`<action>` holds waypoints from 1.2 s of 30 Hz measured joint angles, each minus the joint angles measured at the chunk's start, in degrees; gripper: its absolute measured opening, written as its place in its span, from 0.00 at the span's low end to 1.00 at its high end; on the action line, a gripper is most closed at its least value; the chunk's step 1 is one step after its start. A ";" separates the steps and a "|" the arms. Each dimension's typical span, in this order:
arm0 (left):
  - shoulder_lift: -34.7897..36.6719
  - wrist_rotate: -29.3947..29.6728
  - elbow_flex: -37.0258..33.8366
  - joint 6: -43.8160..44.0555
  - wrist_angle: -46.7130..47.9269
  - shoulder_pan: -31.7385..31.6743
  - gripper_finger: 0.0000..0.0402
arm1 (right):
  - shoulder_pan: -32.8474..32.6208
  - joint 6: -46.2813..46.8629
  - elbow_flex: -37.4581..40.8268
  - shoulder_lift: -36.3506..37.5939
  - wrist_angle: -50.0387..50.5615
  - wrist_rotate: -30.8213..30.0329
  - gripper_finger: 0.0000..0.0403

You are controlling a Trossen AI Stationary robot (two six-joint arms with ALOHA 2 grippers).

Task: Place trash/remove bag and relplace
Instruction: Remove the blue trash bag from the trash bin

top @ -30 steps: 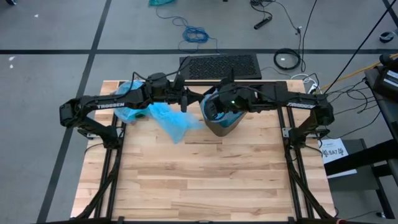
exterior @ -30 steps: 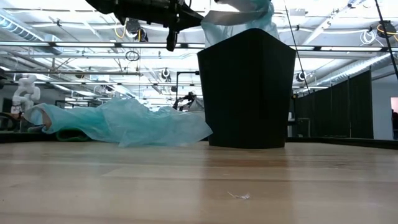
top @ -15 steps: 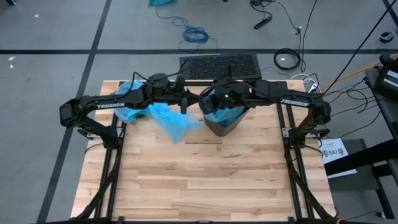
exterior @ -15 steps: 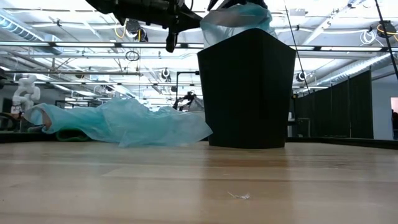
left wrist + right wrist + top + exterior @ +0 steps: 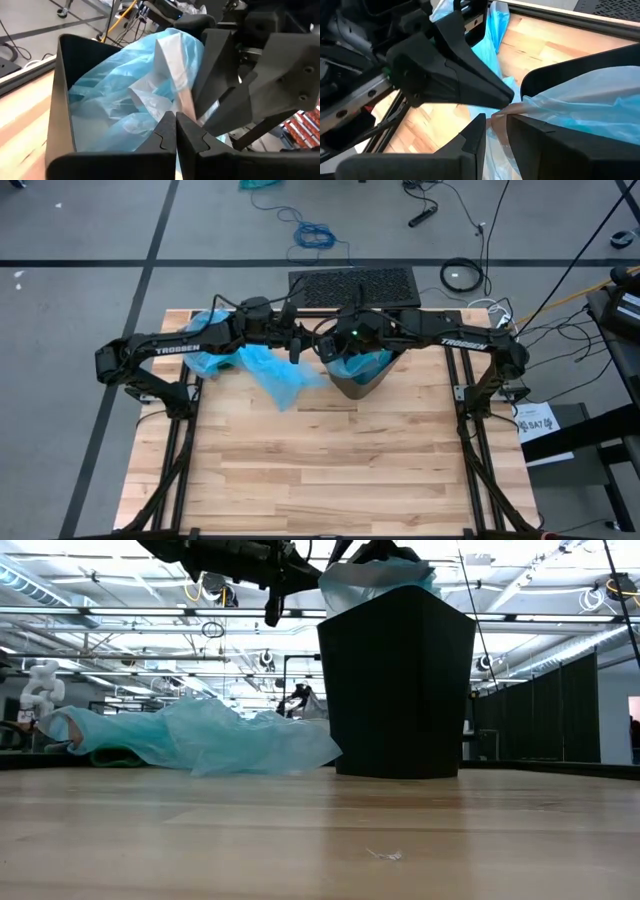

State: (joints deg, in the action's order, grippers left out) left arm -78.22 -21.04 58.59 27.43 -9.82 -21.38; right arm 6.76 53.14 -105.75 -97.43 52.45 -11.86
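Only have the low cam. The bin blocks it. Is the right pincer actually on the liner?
Observer: Yes. The right wrist view shows the right pincer part open around a fold of the blue liner at the rim of the bin.
Operator: Left one gripping anything?
Observer: Yes. In its own wrist view the left pincer is shut on the liner's edge, pointing at the bin's mouth.
Operator: Liner seated over the rim?
Observer: Not on the side the left wrist view shows. That rim is bare black, and the liner is bunched up inside the bin.
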 joint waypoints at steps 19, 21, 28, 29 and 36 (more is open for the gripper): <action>1.66 -4.14 0.07 -3.78 17.55 -0.02 0.00 | 0.75 1.69 0.00 -1.49 -1.71 2.99 0.18; 1.66 -2.88 0.07 -3.87 15.83 1.08 0.00 | 0.79 1.71 0.00 -1.49 -1.70 2.99 0.18; 1.60 6.58 0.07 -4.24 13.53 2.40 0.00 | 0.74 2.64 0.00 -1.51 -1.78 3.17 0.17; 1.60 6.78 0.07 -4.35 12.40 2.40 0.00 | 0.77 2.68 0.00 -1.61 -1.88 3.16 0.17; 1.60 6.67 0.07 -4.23 9.92 3.15 0.00 | 0.90 3.23 0.00 -2.67 -3.01 3.19 0.17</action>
State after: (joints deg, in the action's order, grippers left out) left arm -76.62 -14.37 58.65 23.20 0.10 -18.23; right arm 7.66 56.38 -105.75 -100.09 49.44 -8.67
